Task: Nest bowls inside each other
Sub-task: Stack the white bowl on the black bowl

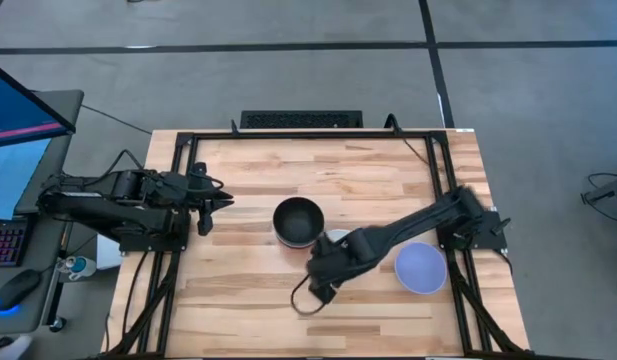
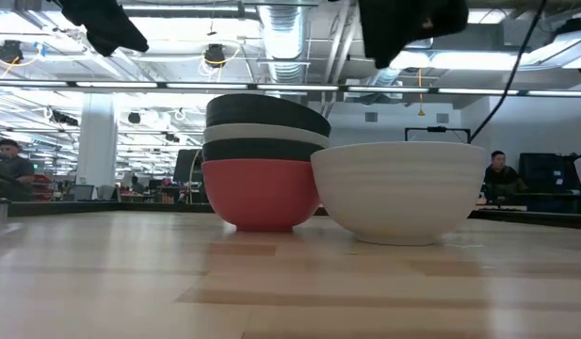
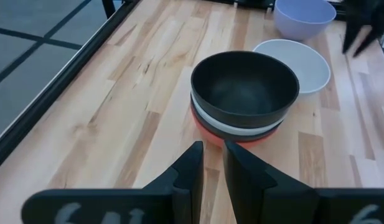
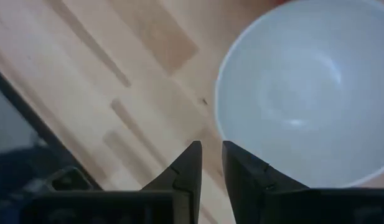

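Observation:
A stack of bowls (image 1: pixel 298 222) stands mid-table: red at the bottom, then black, white, and black on top (image 3: pixel 244 87). A lone white bowl (image 2: pixel 398 188) rests on its base just right of the stack (image 2: pixel 262 165). The lavender-blue bowl (image 1: pixel 420 268) stands alone farther right. My left gripper (image 3: pixel 213 149) is slightly open and hovers left of the stack, pointing at it. My right gripper (image 4: pixel 211 149) is slightly open and hangs above the table beside the white bowl's (image 4: pixel 310 87) rim, touching nothing.
The lavender-blue bowl (image 3: pixel 304 15) sits near the right arm's base. A black frame runs round the table's edges (image 1: pixel 288 135). Bare wood (image 1: pixel 248 300) lies along the near side and in the far middle. A loop of cable (image 1: pixel 306 300) hangs below the right arm.

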You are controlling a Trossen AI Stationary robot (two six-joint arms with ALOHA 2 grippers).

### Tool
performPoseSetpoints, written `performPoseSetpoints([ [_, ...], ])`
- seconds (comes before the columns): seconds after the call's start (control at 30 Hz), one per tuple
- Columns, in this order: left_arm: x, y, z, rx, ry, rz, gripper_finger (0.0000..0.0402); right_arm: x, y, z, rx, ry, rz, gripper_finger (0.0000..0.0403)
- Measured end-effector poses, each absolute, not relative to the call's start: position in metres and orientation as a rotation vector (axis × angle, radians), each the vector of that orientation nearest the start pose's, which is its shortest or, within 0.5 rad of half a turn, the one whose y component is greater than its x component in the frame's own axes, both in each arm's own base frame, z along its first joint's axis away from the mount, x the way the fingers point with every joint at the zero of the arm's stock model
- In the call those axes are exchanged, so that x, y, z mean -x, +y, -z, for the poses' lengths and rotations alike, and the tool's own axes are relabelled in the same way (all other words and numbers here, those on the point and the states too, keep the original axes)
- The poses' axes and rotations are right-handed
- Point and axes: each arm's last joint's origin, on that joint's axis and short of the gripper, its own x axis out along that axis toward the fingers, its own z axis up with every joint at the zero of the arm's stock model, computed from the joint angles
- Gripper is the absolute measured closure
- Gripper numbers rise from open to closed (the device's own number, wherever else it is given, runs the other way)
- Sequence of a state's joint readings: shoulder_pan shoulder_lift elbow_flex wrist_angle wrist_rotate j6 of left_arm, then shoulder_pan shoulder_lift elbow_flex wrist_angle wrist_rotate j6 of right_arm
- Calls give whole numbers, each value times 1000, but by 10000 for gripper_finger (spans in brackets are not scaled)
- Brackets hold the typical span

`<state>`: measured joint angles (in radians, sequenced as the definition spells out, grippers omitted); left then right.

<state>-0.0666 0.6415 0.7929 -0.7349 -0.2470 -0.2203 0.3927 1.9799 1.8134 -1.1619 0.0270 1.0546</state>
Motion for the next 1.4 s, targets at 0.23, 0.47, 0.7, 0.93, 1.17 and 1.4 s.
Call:
performPoseSetpoints([
  [0.23, -122, -1, -305, 122, 554, -238, 349, -319, 108, -265, -850, 1129, 437, 317],
  [0.47, -122, -1, -305, 119, 552, -254, 349, -293, 83, -255, -786, 1231, 590, 317],
  [0.7, -121, 1, -305, 136, 542, -298, 349, -292, 65, -247, -717, 1300, 572, 317],
  [0.93, -121, 1, -305, 150, 537, -327, 349, -291, 54, -230, -707, 1322, 551, 317],
  [1.17, -121, 1, -305, 171, 538, -343, 349, -290, 52, -214, -721, 1329, 512, 317],
  [1.4, -120, 2, -304, 173, 540, -368, 349, -295, 51, -215, -736, 1282, 490, 317],
])
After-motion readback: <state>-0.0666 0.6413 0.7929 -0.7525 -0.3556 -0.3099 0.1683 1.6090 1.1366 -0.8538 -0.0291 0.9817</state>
